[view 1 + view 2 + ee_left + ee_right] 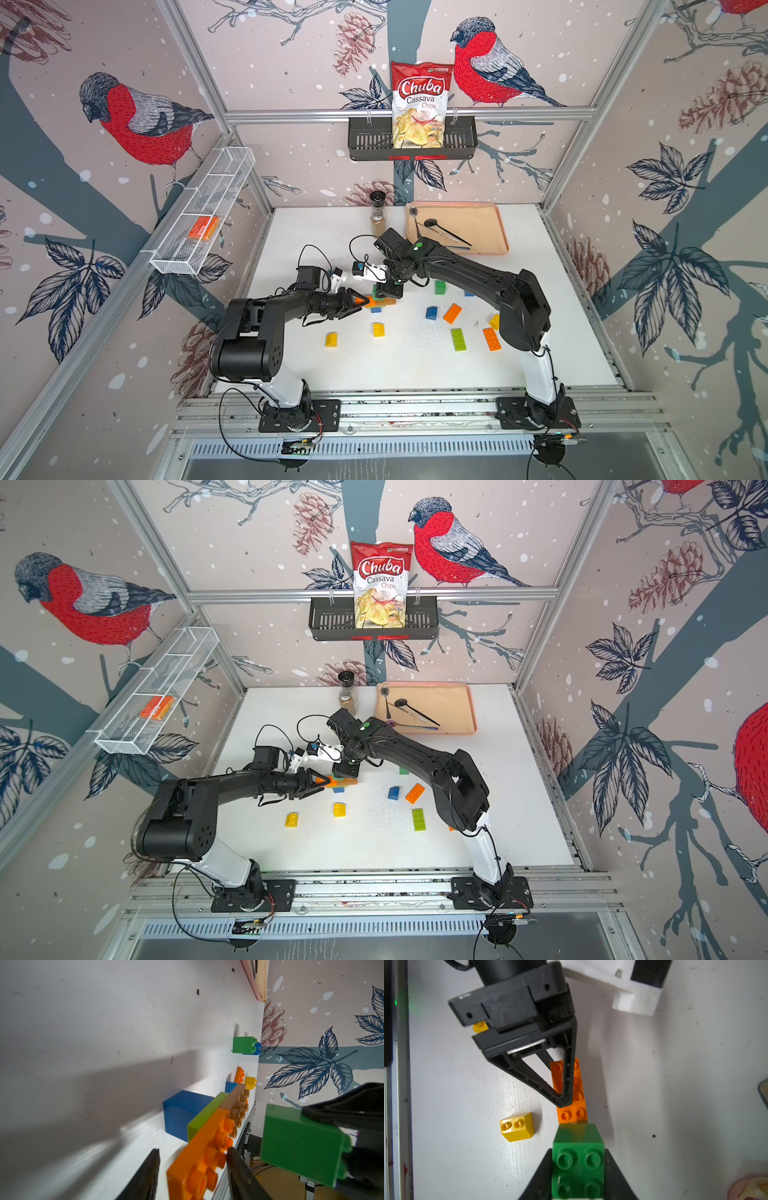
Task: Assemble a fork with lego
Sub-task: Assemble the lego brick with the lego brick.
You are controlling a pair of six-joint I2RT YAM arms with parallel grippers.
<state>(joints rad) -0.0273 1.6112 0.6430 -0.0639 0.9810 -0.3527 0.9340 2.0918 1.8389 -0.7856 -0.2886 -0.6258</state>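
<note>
Mid-table on the white tabletop [415, 365], a joined row of long orange, lime green and brown studded plastic bricks [207, 1147] sits raised on a blue brick. The left gripper [193, 1150] is spread astride its orange end, one finger [149, 1172] short of contact. The right gripper [578, 1167] pinches a small square green studded brick [578, 1140] just above the row. Best to clamp the row first, square up the studs, then press straight down.

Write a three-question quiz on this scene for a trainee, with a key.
1. True or false: the right gripper holds a yellow brick.
2. The long brick between the fingers of the left gripper is: A orange, B brown, C lime green.
3. What stands in the black wall basket?
Key: 1 false, it holds a green square brick. 2 A. 3 A bag of Chuba cassava chips.
</note>
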